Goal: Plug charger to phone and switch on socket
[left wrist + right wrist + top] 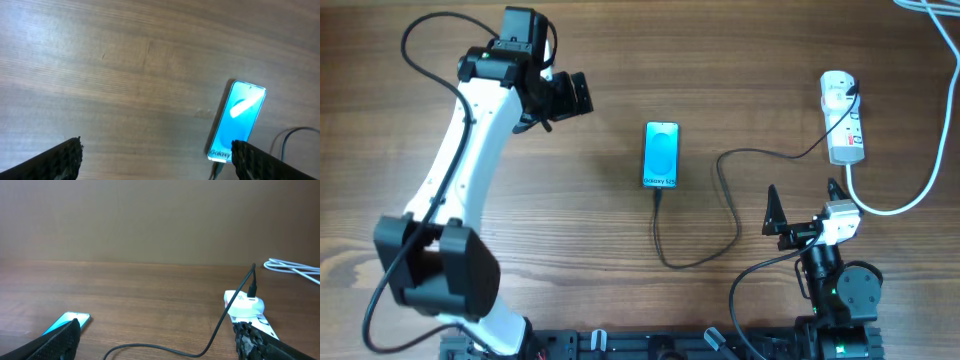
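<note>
The phone (661, 154) lies in the middle of the table with its teal screen lit and "Galaxy" at its near end. The thin black charger cable (724, 215) is plugged into the phone's near end, loops round and runs to the white socket strip (843, 117) at the far right, where its black plug sits. My left gripper (572, 95) is open and empty, left of and beyond the phone. In the left wrist view the phone (237, 121) lies near the right finger. My right gripper (803, 207) is open and empty, near the strip's end. The right wrist view shows the cable (220, 330) and strip (244, 305).
The strip's thick white cord (910, 200) curves from its near end along the right edge of the table and back off the far right corner. More white cord (295, 270) shows at the far right in the right wrist view. The arm bases stand at the front edge.
</note>
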